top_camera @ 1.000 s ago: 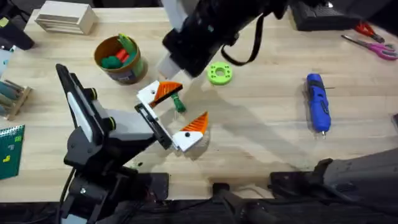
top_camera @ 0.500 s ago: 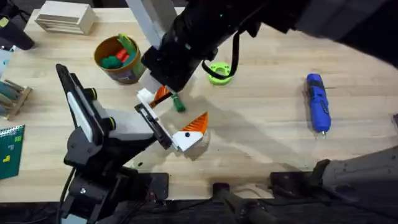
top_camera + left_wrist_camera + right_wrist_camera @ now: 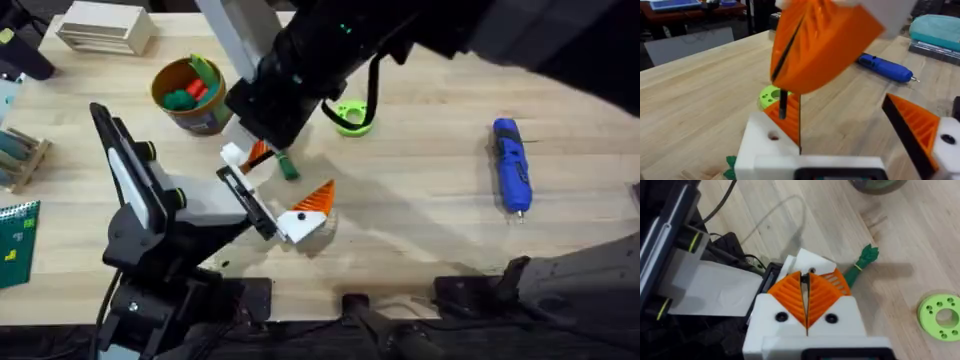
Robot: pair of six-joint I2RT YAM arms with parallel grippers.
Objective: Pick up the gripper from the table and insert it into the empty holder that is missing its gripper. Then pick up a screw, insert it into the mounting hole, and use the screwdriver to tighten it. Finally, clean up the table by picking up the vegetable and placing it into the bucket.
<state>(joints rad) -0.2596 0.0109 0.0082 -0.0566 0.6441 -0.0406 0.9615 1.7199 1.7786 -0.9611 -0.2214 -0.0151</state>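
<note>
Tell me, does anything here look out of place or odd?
One thing: a slim green vegetable lies loose on the table, right beside the left gripper, while other toys sit in the bucket. Nothing looks spilled or broken.

A light wooden bench (image 3: 420, 200) with visible plank seams is seen, lit evenly from above, with soft shadows thrown onto its surface. At its far left corner a pale slatted wooden block (image 3: 104, 27) is set. Beyond the bench's far edge, in the left wrist view, a dim room is shown: a reddish-brown desk (image 3: 690, 12) with a blue-lit item on top stands there, and a grey panel (image 3: 687, 44) is placed just in front of that desk. To the right of the bench's far edge, a teal cushioned object (image 3: 937, 31) is seen.
</note>
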